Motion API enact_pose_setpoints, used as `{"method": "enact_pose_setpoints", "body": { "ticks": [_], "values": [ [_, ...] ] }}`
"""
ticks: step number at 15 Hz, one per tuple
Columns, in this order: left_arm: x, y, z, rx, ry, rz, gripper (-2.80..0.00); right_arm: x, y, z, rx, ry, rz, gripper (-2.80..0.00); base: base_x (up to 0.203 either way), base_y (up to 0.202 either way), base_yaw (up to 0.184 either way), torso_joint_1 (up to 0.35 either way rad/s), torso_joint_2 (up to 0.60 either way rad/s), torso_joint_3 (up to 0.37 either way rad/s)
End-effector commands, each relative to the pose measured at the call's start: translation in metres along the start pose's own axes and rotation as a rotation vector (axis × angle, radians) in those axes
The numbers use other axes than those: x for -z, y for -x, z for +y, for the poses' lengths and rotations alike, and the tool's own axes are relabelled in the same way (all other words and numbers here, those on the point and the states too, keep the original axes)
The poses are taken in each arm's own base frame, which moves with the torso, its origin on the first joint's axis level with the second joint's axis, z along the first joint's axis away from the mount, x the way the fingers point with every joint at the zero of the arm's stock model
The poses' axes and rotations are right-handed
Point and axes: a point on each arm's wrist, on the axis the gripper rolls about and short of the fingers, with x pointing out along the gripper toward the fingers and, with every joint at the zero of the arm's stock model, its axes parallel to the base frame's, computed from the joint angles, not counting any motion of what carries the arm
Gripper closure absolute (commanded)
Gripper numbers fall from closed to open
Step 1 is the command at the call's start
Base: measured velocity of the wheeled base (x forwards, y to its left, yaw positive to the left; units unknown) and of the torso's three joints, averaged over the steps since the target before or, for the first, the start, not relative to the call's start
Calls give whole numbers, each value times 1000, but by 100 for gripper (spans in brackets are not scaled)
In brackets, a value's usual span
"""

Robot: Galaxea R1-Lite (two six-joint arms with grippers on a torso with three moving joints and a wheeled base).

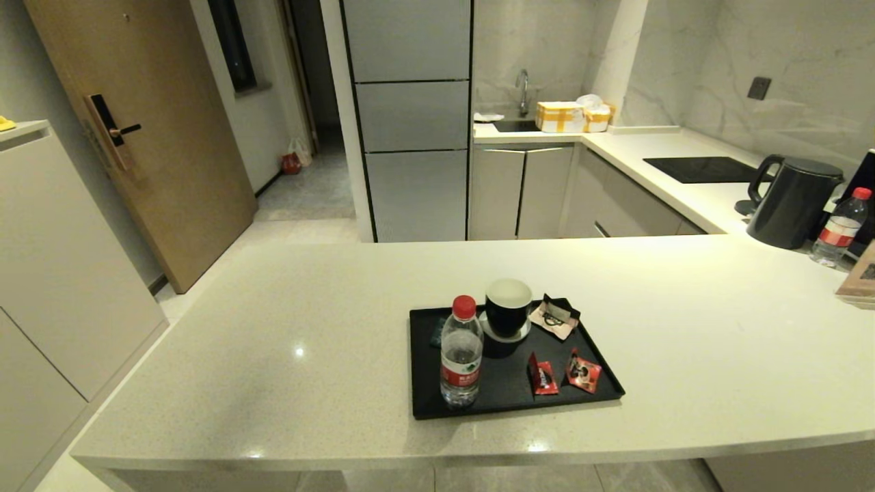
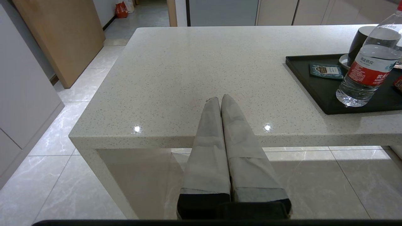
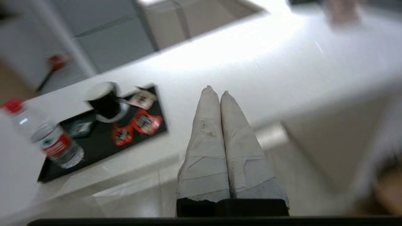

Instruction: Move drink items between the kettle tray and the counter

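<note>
Two small red foil sachets, one beside the other, lie at the front right of the black kettle tray on the off-white counter. The right wrist view shows the same sachets on the tray. My left gripper is shut and empty, well above the counter's front edge, left of the tray. Right of the tray, my right gripper hangs shut and empty at the counter's front edge. Neither arm shows in the head view.
On the tray stand a red-capped water bottle, a black cup on a saucer, a beige-black packet and a teal packet. A dark kettle and a second bottle stand at the far right.
</note>
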Motion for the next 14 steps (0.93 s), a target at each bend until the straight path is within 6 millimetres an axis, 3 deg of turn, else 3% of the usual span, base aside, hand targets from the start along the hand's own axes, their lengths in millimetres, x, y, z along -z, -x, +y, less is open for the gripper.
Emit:
{"method": "enact_pose_setpoints", "body": {
  "ticks": [1,3,4,6,8,9,14],
  "values": [
    [0,0,0,0,0,0,0,2,-6,2,-58,51,-70,0,0,0,0,0,0,0],
    [0,0,0,0,0,0,0,2,-6,2,-58,51,-70,0,0,0,0,0,0,0],
    [0,0,0,0,0,0,0,2,-6,2,-58,51,-70,-280,0,0,0,0,0,0],
    [0,0,0,0,-1,0,0,15,-15,2,-99,101,-49,-280,0,0,0,0,0,0],
    [0,0,0,0,0,0,0,60,-36,-1,-136,160,56,-280,0,0,0,0,0,0],
    [0,0,0,0,0,0,0,70,-40,-1,-158,178,64,-280,0,0,0,0,0,0],
    [0,0,0,0,0,0,0,72,-41,-1,-179,194,48,-280,0,0,0,0,0,0]
  ]
}}
